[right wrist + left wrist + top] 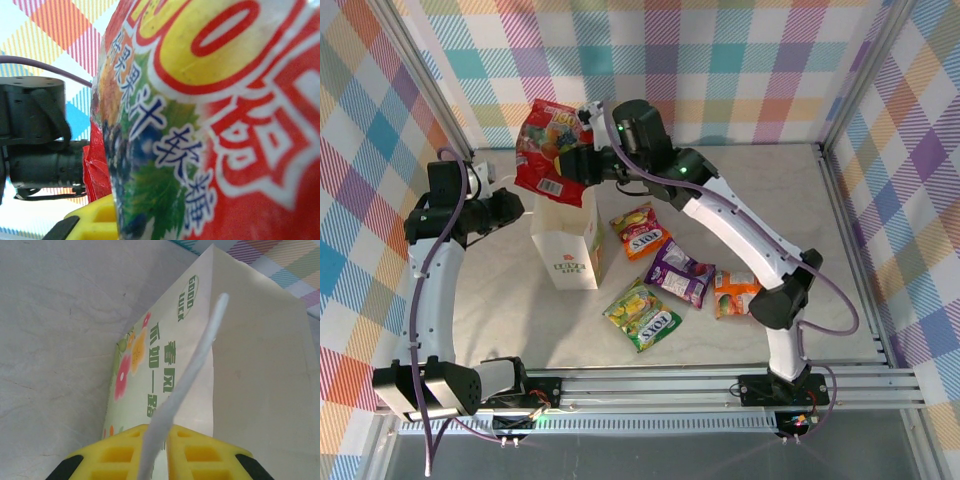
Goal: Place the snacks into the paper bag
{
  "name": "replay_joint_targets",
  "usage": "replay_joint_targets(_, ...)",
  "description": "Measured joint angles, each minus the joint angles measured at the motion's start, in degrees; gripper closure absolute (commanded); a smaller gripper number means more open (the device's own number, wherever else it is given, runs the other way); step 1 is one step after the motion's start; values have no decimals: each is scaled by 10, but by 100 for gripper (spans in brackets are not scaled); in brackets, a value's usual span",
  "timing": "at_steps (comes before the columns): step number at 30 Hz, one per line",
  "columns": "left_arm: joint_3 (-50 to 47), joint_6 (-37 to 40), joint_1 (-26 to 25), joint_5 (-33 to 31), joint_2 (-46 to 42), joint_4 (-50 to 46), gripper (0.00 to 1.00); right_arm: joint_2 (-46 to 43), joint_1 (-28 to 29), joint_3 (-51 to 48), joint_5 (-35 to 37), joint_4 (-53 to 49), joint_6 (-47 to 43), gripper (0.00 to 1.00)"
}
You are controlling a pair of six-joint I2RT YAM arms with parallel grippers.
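The white paper bag point(567, 243) stands upright left of the table's middle. My left gripper point(512, 208) is shut on its white cord handle point(187, 380), holding it by the bag's left rim. My right gripper point(582, 163) is shut on a red snack packet point(551, 150) and holds it in the air just above the bag's far side. That red packet point(210, 115) covers most of the right wrist view. On the table right of the bag lie an orange packet point(641, 230), a purple packet point(679, 273), a second orange packet point(734, 294) and a green-yellow packet point(642, 314).
The bag point(260, 370) shows green "GOOD LUCK" print and flowers in the left wrist view. Metal frame posts and checkered walls close off the table on the left, back and right. The right arm point(740, 225) reaches diagonally over the table above the loose packets.
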Motion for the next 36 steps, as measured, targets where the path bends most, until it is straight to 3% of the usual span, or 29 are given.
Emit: replay_joint_targets(36,-2,4,14,13,-2,8,85,49,2,-4,63,-23,-31,94)
